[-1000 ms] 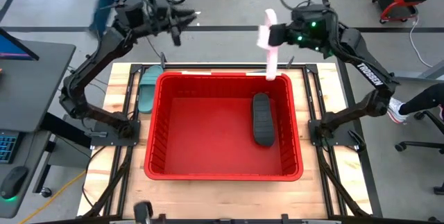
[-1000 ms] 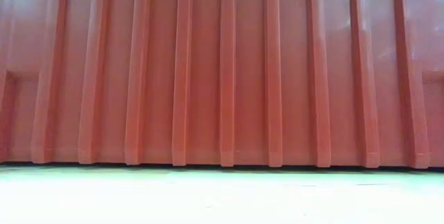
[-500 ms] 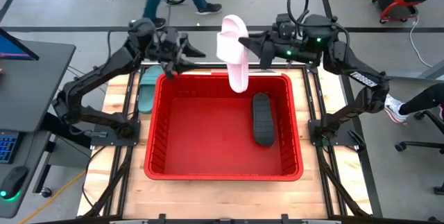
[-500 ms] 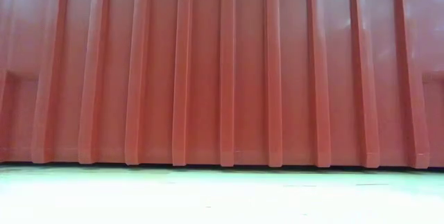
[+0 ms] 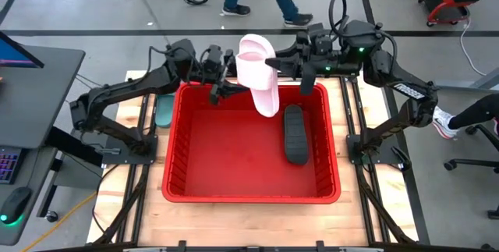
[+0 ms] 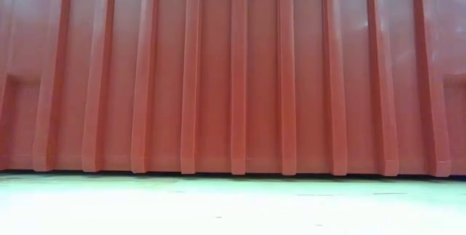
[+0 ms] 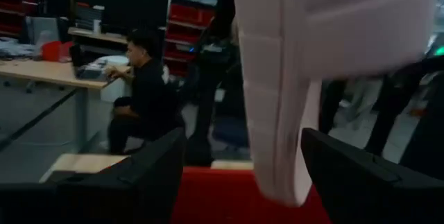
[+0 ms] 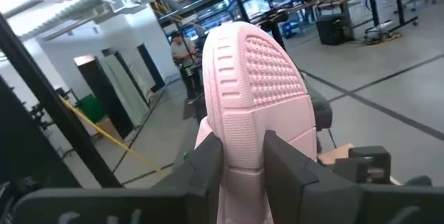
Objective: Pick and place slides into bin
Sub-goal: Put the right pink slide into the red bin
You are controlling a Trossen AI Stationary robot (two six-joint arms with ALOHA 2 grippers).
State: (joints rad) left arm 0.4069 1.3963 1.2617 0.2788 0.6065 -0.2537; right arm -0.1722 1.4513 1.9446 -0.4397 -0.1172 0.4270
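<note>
On the wooden bench [image 5: 132,205] the bin [image 5: 178,189] holds one black slide [image 5: 294,135]. Right fingers [image 5: 274,63] clamp a pink slide [image 5: 260,80] above it — ready for handing over, I judge; left fingers [image 5: 226,88] spread just beside, empty.

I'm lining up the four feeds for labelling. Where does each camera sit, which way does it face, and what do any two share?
High: overhead, looking down at the red plastic bin, black foam slide and both arms.
Low: table height, facing only the bin's ribbed wall; no arm shows.
Left wrist: past the open left gripper, facing the pink foam slide.
Right wrist: past the right gripper, clamped on it.
Shared: high and both wrist views show that pink slide.
</note>
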